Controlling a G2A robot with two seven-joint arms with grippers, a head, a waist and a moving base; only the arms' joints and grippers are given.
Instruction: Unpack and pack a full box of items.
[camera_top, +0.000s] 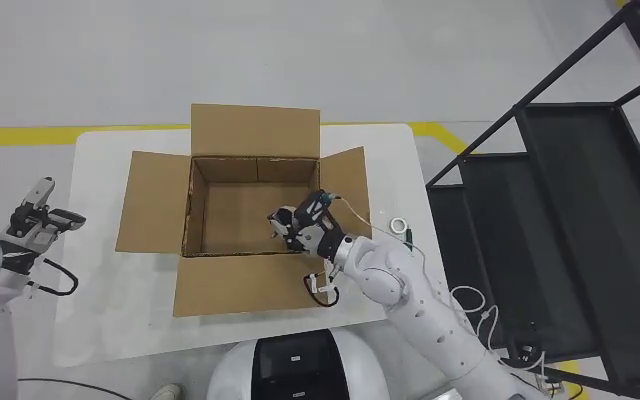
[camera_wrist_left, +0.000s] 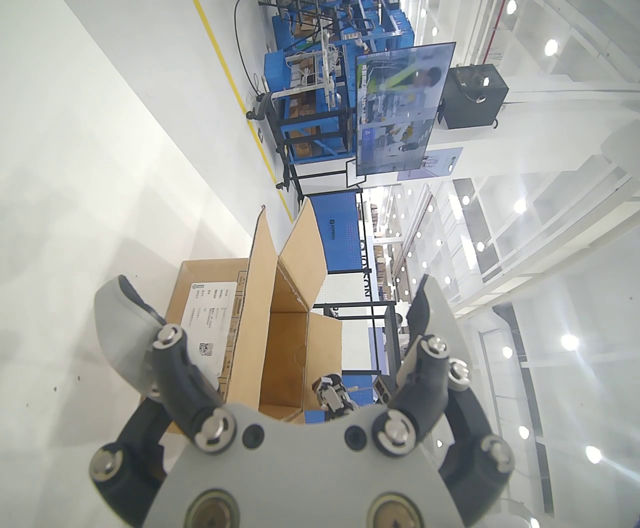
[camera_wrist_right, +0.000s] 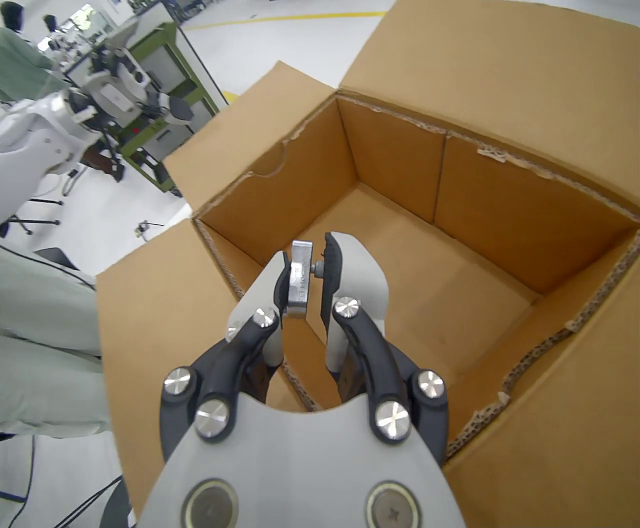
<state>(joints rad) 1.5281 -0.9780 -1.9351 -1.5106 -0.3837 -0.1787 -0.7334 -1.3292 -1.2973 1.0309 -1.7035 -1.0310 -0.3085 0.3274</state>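
At the far left, past the left edge of the worktop (camera_top: 100, 320), the left pincer (camera_wrist_left: 272, 282) is being held with its fingers spread wide and nothing between them, well apart from the box (camera_top: 150, 215). The box, plain brown cardboard, is being kept upright in the middle of the worktop with all four flaps folded outward. Over its opening, by the near right corner, the right pincer (camera_wrist_right: 310, 255) is being held with its fingers drawn narrow. A small flat metal piece (camera_wrist_right: 300, 285) with a short stud on one face is being gripped between the pads. Just right of the box's right flap, a small pale ring (camera_top: 400, 225) is being left lying on the worktop.
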